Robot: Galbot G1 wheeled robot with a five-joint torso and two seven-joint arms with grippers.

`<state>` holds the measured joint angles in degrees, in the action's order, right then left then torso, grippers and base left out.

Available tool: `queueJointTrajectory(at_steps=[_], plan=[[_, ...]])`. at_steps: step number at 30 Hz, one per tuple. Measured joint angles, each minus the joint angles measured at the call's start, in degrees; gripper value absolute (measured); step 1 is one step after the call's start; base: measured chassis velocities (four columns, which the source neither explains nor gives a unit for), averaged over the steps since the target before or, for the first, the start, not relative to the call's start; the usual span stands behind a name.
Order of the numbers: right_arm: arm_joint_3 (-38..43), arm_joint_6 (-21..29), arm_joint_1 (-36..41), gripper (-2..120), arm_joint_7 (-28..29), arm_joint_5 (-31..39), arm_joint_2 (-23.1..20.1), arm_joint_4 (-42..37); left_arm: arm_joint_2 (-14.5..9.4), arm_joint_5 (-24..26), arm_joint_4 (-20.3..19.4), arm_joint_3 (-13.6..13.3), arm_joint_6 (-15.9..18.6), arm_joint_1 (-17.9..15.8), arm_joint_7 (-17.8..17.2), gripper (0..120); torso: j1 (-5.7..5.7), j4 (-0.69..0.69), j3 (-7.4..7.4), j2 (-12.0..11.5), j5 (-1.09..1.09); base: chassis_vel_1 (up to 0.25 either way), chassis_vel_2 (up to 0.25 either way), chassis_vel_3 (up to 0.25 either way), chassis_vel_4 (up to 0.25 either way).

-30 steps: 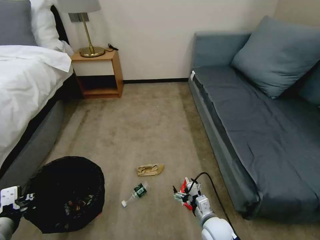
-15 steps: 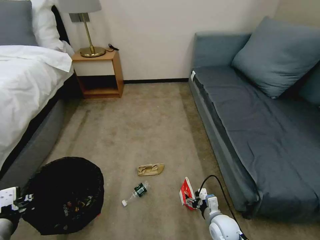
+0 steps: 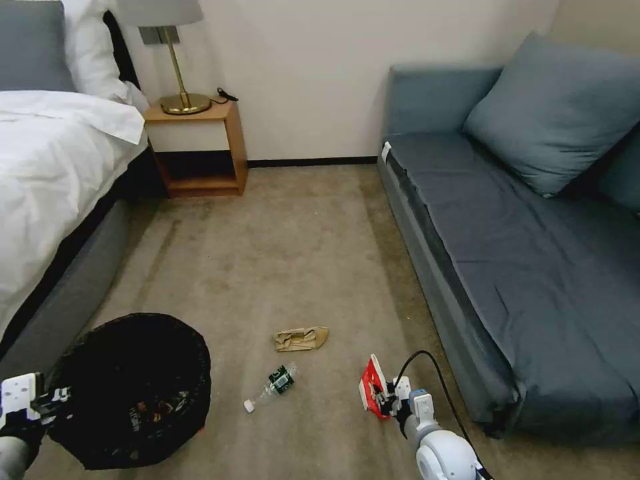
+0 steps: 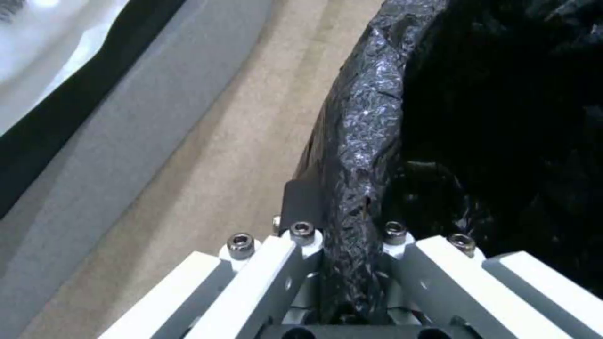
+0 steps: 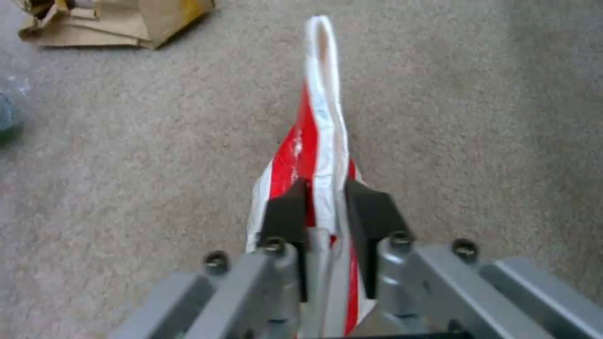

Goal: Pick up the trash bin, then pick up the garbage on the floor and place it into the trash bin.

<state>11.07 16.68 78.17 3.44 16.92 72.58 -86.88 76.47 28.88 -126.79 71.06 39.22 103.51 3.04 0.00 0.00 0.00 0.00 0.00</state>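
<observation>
Beige carpet (image 3: pixel 293 247) underfoot, plain cream wall (image 3: pixel 300 73) behind with dark skirting. White-sheeted bed (image 3: pixel 47 180) at left, wooden nightstand (image 3: pixel 197 143) bearing brass lamp (image 3: pixel 177 67) beside it. Grey-blue sofa (image 3: pixel 513 267) with cushion (image 3: pixel 553 113) at right.

Count, head view:
- trash bin (image 3: pixel 133 390): 1, black-lined, some litter inside, pieces not countable
- litter outside the bin: 3 – brown paper (image 3: pixel 301 339), clear bottle (image 3: pixel 272 386), red-white packet (image 3: pixel 371 387)
- grippers: 2 – left gripper (image 3: pixel 47 403), right gripper (image 3: pixel 385 399)
- bed (image 3: pixel 53 180): 1
- sofa (image 3: pixel 513 253): 1
- sofa cushion (image 3: pixel 553 113): 1 whole, part of another at the frame edge
- nightstand (image 3: pixel 197 143): 1
- lamp (image 3: pixel 170 53): 1
</observation>
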Motion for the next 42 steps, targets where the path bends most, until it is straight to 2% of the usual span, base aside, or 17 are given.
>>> queueJointTrajectory(at_steps=[2, 3, 10, 14, 17, 18, 22, 25, 30, 33, 36, 38, 42], plan=[[0.0, -0.4, 0.1, 7, -0.1, 0.0, -0.1, 0.0, 0.0, 0.0, -0.1, -0.1, 0.0, 0.0, 0.0, 3, 0.0, 0.0, 0.0, 0.0, 0.0, 0.0, 0.0, 0.0, 0.0], [0.0, -0.8, 0.1, 0, -0.2, 0.0, -0.1, 0.1, 0.0, 0.0, -0.1, -0.1, 0.0, 0.0, 0.0, 3, 0.0, 0.0, 0.0, 0.0, 0.0, 0.0, 0.0, 0.0, 0.0], [0.0, -2.8, 0.4, 0, -0.1, 0.9, -0.5, -1.3, 0.0, -0.1, -0.1, -0.4, 0.0, 0.0, -0.1, 3, 0.0, -0.01, 0.0, 0.0, 0.0, 0.0, 0.0, 0.0, 0.0], [-0.5, -3.8, 0.6, 0, -0.1, 2.3, -1.3, -6.4, 0.0, -0.1, -0.1, -0.4, 0.0, 0.1, -0.1, 3, 0.0, 0.0, 0.0, 0.0, 0.0, 0.0, 0.0, 0.0, 0.0], [-3.3, -5.2, -0.1, 0, -0.5, 5.7, -2.9, -16.1, 0.1, -0.1, 0.0, -0.5, 0.0, 0.1, -0.1, 3, 0.0, 0.0, 0.0, 0.0, -0.01, 0.0, 0.0, 0.0, 0.0], [-3.3, -5.2, -0.1, 0, -0.5, 5.7, -2.9, -16.1, 0.1, -0.1, 0.0, -0.5, 0.0, 0.1, -0.1, 3, 0.0, 0.0, 0.0, 0.0, -0.01, 0.0, 0.0, 0.0, 0.0], [-9.9, -11.0, -3.8, 0, -2.5, 11.6, -4.3, -24.6, 0.3, -0.2, 0.0, -0.7, 0.0, 0.2, -0.2, 3, 0.0, 0.0, 0.0, 0.0, -0.02, 0.0, 0.0, 0.0, 0.0], [-13.5, -12.0, -6.7, 0, -3.3, 12.4, -4.0, -26.0, 0.3, -0.4, 0.3, -0.9, -0.1, 0.0, -0.2, 3, 0.0, 0.0, 0.0, 0.0, -0.01, 0.0, 0.0, 0.0, 0.0], [-23.5, -12.7, -14.9, 0, -4.3, 12.1, -1.4, -23.8, 0.4, -0.8, 0.4, -1.2, -0.1, -0.2, -0.3, 3, 0.0, 0.01, 0.01, 0.0, -0.02, 0.0, 0.0, 0.0, 0.0], [-26.7, -13.1, -17.5, 0, -4.6, 11.7, -0.6, -22.1, 0.4, -0.8, 0.1, -1.2, -0.1, -0.1, -0.3, 3, 0.0, 0.0, 0.0, 0.0, -0.02, 0.0, 0.0, 0.0, 0.0], [-33.6, -13.8, -22.3, 0, -4.9, 10.5, 3.0, -17.7, 0.6, -0.9, -0.5, -1.2, 0.0, 0.0, -0.3, 3, 0.0, 0.0, 0.0, 0.0, -0.02, 0.0, 0.0, 0.0, 0.0], [-34.7, -13.9, -22.9, 0, -4.9, 10.1, 4.0, -16.9, 0.6, -0.9, -0.5, -1.2, 0.0, 0.0, -0.3, 3, 0.0, 0.01, 0.0, 0.0, -0.02, 0.0, 0.0, 0.0, 0.0], [-38.5, -14.2, -24.4, 0, -4.1, 8.5, 9.5, -13.4, 0.9, -0.9, -0.8, -1.2, 0.1, 0.0, -0.3, 3, 0.0, 0.01, 0.0, 0.0, -0.01, 0.0, 0.0, 0.0, 0.0]])
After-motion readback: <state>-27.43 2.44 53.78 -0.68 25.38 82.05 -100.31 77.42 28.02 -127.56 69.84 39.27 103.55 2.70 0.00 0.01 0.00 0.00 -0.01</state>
